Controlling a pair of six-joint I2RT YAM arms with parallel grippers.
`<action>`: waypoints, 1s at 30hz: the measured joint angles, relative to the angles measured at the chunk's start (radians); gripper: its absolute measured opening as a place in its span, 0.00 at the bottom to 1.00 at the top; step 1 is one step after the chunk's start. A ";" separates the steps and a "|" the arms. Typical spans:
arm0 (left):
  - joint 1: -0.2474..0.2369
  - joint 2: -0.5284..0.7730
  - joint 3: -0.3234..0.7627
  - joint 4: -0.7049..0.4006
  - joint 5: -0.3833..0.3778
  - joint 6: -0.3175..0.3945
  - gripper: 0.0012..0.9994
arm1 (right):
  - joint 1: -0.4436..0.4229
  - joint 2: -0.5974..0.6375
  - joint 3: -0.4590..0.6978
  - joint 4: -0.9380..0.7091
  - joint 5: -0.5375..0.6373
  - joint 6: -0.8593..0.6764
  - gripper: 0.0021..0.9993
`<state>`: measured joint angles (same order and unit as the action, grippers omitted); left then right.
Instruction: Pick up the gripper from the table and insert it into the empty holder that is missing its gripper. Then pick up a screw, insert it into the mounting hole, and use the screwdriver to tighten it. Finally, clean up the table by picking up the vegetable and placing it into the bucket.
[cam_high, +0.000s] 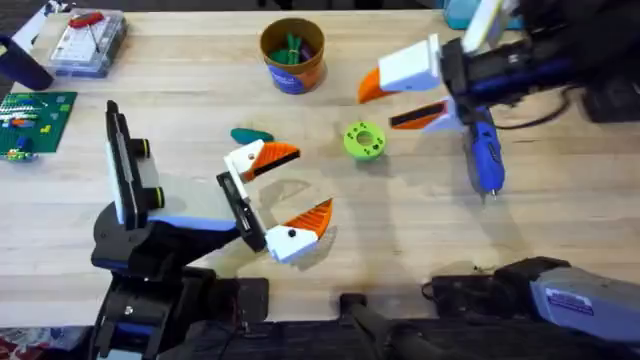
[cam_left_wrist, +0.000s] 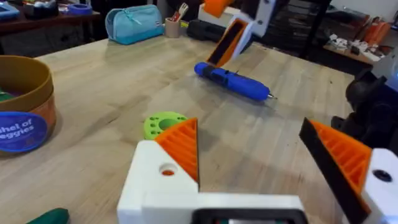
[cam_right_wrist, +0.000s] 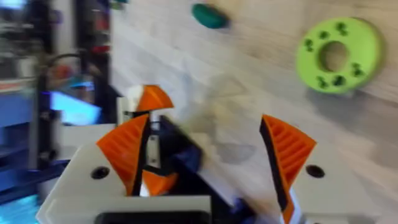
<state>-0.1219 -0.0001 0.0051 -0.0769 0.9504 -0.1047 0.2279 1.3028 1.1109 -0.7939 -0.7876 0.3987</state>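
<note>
Left gripper: raised over the middle of the wooden surface, jaws spread wide with nothing between them; from the overhead one orange ribbed finger points toward the right arm's side and the other lies by the green vegetable.
Right gripper: raised over the far right part of the surface, jaws spread; in the right wrist view both ribbed orange pads stand apart with wood and part of the left arm between them.
Gripper piece: the small white-based part with a ribbed orange tip sits against the black bar of the left arm in the right wrist view; whether it is fully seated I cannot tell.
Holder: slim black bar at the end of the left arm, between the two orange fingers as seen from above.
Screwdriver: blue, lying flat on the surface below the right gripper, its tip pointing toward the near edge.
Green disc: round with a centre hole and small dark screws in its top, near the middle of the surface, apart from both grippers.
Vegetable: small dark green piece lying on the surface just beyond the left gripper.
Bucket: orange-tan cup with a blue label, upright at the far side, with green items inside.
Parts box: clear plastic case at the far left corner.
</note>
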 joint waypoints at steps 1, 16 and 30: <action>0.000 0.000 0.000 0.000 0.000 0.000 0.99 | 0.003 -0.016 0.025 -0.049 0.053 -0.036 1.00; 0.000 0.000 0.000 0.000 0.000 0.000 0.99 | 0.204 -0.148 0.087 -0.326 0.739 -0.187 1.00; 0.000 0.000 0.000 0.000 0.000 0.000 0.99 | 0.304 0.104 0.089 -0.249 0.836 -0.204 1.00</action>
<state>-0.1219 0.0000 0.0051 -0.0769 0.9504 -0.1047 0.5322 1.4072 1.1998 -1.0432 0.0486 0.1946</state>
